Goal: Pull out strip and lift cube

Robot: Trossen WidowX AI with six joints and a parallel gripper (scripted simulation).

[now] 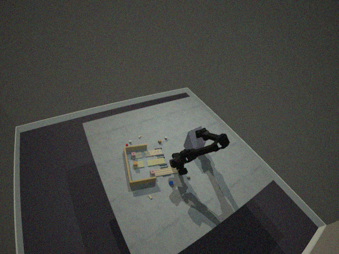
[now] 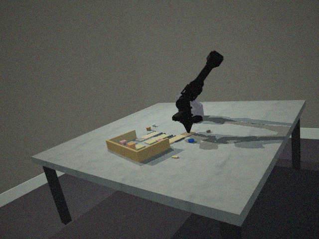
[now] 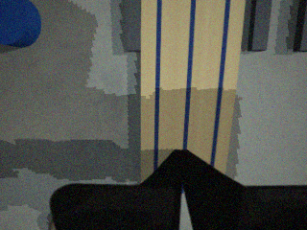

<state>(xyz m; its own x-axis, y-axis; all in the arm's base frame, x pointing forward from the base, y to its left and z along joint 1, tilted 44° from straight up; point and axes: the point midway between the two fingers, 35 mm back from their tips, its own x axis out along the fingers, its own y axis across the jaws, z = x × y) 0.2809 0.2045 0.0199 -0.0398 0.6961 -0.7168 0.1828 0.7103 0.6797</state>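
My gripper (image 2: 188, 131) (image 3: 180, 156) is shut and empty, its tips down on the outer end of the near strip (image 1: 167, 171) (image 2: 177, 139) (image 3: 168, 62), which has blue lines. The top view hides the tips. This strip looks unbroken and reaches out of the tray's open side. A pink cube (image 1: 152, 172) (image 2: 159, 140) with a mark sits on its inner end. The middle strip (image 1: 155, 162) has a gap; an orange cube (image 1: 135, 164) (image 2: 131, 145) sits on its inner piece. The far strip (image 1: 154, 152) also looks split, with another pink cube (image 1: 133, 154) (image 2: 123, 142) on its inner piece. The marks are too small to read.
A low wooden tray wall (image 1: 142, 180) (image 2: 154, 151) surrounds the strips on three sides. A blue round object (image 1: 171, 182) (image 2: 191, 140) (image 3: 18, 21) lies beside the near strip. Dark guide bars (image 3: 259, 29) flank the strips. Small blocks lie around, including an orange one (image 1: 159, 141) (image 2: 148, 128).
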